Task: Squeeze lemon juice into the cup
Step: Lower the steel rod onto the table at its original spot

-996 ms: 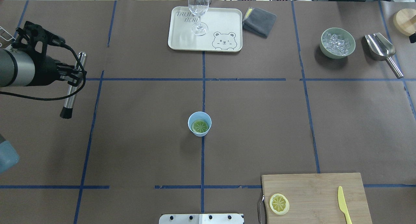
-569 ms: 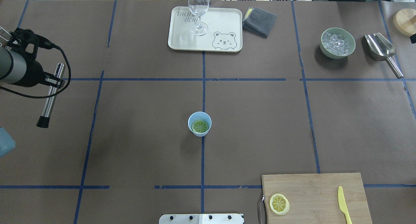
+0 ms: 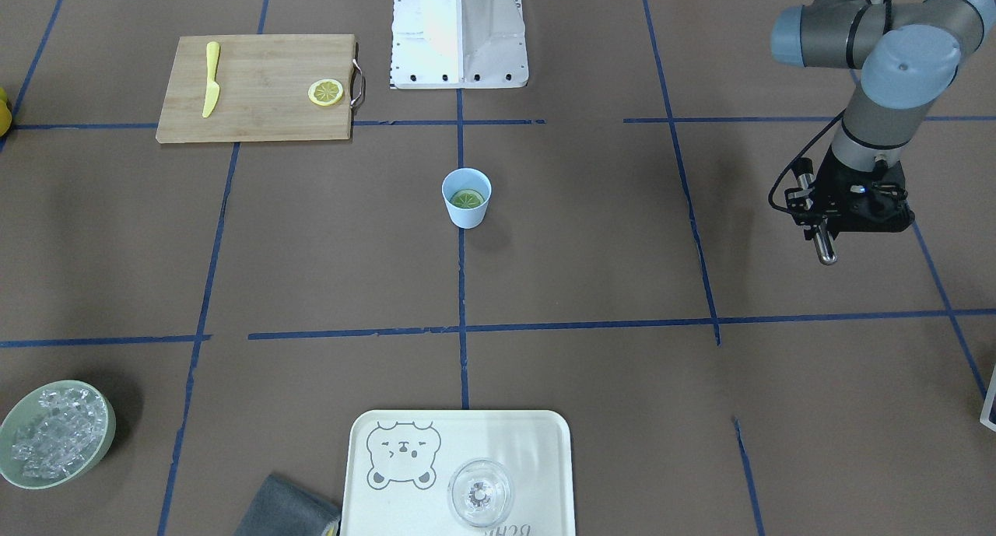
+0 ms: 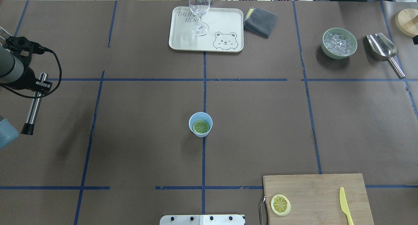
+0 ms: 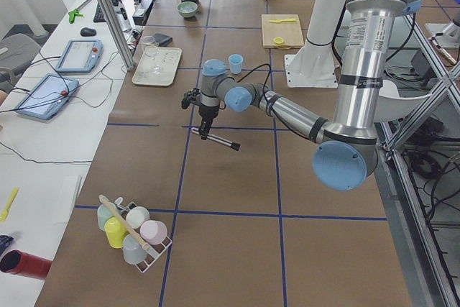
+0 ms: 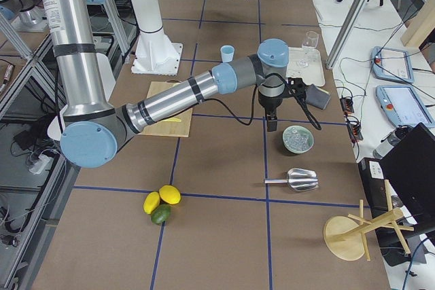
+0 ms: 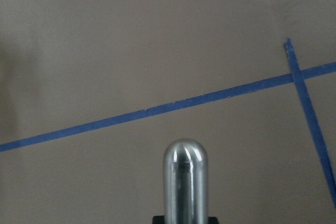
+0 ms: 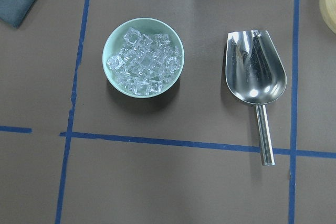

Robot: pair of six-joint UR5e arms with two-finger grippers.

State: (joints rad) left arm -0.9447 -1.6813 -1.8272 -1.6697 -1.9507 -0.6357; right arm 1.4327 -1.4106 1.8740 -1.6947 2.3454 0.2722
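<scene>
The light-blue cup stands at the table's centre, also visible in the front-facing view as the cup. One lemon slice lies flat inside it. Another lemon slice rests on the wooden cutting board. Far out at the table's left edge, my left gripper is shut on a steel rod with a black tip, held above the table. The right gripper shows only in the exterior right view, hanging near the ice bowl; I cannot tell its state.
A cream tray holding a wine glass sits at the back, a grey cloth beside it. Back right are a green bowl of ice and a steel scoop. A yellow knife lies on the board.
My left arm has drawn back toward the table's left edge, carrying the steel rod with it. The cup and both lemon slices have not moved.
</scene>
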